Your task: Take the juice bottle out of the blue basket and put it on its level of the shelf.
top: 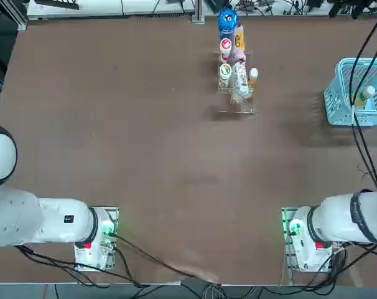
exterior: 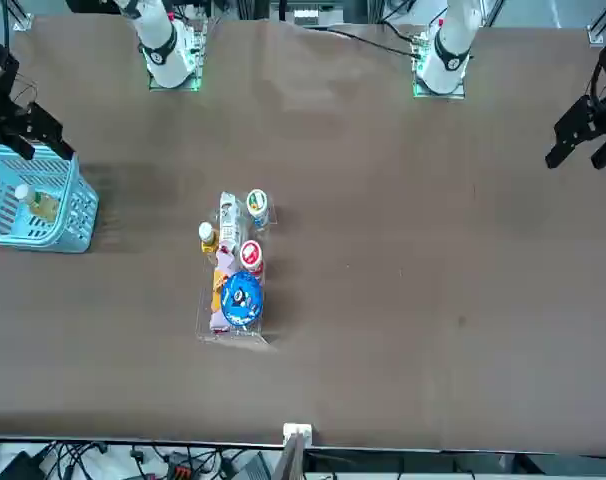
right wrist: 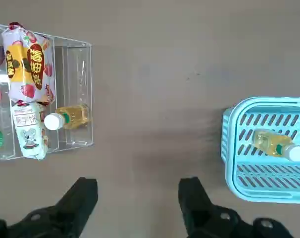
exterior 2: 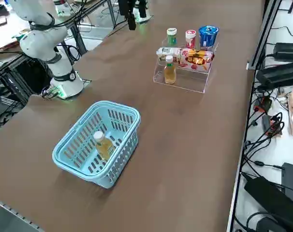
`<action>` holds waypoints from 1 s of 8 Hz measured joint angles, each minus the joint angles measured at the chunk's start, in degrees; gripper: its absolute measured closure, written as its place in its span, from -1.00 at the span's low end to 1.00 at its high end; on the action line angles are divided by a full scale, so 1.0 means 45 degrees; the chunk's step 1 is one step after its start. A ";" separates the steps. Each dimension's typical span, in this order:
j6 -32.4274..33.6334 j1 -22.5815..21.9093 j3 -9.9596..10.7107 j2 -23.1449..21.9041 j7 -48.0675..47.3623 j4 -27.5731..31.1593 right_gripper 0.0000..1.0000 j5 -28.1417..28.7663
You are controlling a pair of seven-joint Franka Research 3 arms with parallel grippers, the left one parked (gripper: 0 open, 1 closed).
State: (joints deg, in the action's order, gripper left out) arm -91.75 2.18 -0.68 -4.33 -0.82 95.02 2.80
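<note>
The brown counter (top: pixel 145 156) carries a clear shelf (exterior 2: pixel 185 79) and, well apart, the blue basket (exterior 2: pixel 74 154) holding the juice bottle (exterior 2: pixel 103 143). The right hand (right wrist: pixel 137 201) hangs above bare counter, fingers apart. Cables line the counter's edges.

The blue basket (exterior 2: pixel 97 143) sits near on the brown table (exterior 2: pixel 185 145), with 1 juice bottle (exterior 2: pixel 103 144) lying inside. Far off, the clear shelf (exterior 2: pixel 184 72) holds 1 more juice bottle (exterior 2: pixel 169 70) low, snack packs, and 3 containers on top.
</note>
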 joint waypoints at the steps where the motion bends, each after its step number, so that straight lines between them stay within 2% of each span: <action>1: 0.0104 0.0000 0.0000 -0.0032 0.0000 -0.0003 -1.00 0.0001; 4: 0.0291 0.0087 0.0034 -0.0061 -0.0011 -0.0003 -1.00 -0.0014; 8: 0.0331 0.1444 0.0110 0.0493 0.0587 0.0172 -1.00 -0.0557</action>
State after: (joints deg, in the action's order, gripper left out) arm -90.26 8.68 -0.18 -2.11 1.82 95.79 0.29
